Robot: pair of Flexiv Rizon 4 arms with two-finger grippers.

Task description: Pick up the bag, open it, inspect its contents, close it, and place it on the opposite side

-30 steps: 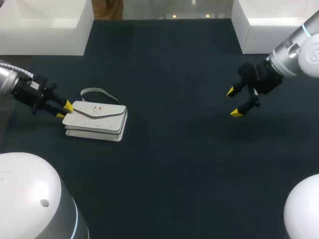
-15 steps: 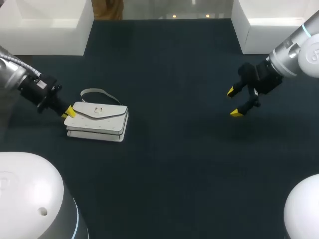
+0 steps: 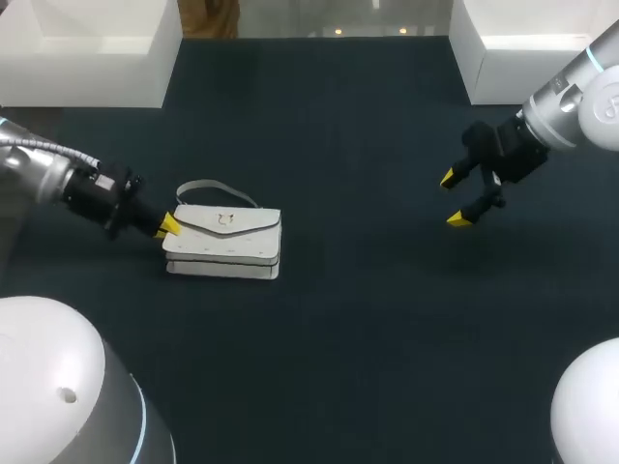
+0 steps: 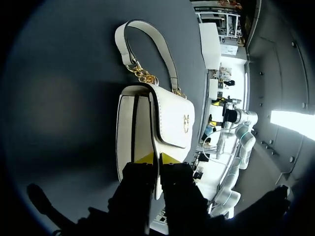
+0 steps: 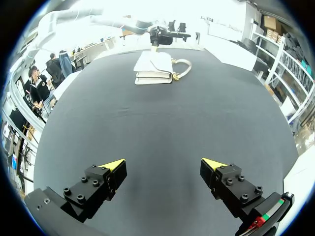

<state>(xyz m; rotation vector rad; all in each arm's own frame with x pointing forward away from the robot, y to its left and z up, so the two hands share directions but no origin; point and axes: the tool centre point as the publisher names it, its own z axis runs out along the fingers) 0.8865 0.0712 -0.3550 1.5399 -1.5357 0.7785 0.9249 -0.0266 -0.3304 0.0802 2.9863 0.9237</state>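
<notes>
Evidently left pincer (image 3: pixel 166 225), clenched on white leather handbag (image 3: pixel 232 240), dragged it toward 3 o'clock; bag still on table; right pincer (image 3: pixel 453 199) released

Both arms are built of smooth silver-grey tubular links. The right arm (image 3: pixel 569 97) has a thin light-blue ring (image 3: pixel 592 56) round one joint and ends in a black wrist block. The left arm (image 3: pixel 24 172) has a pale grey cable (image 3: pixel 48 147) running along it to a black wrist. The left hand (image 4: pixel 157 158) and the right hand (image 5: pixel 162 164) each have two blocky black fingers capped with bright yellow wedge tips. The right hand's finger blocks show round black screw heads (image 5: pixel 78 186), with a small red and green marking (image 5: pixel 266 216) behind one. Two large white domed housings (image 3: pixel 48 387) show in the head view's lower corners, the left one edged with a blue line and pierced by a small hole (image 3: pixel 66 394)
</notes>
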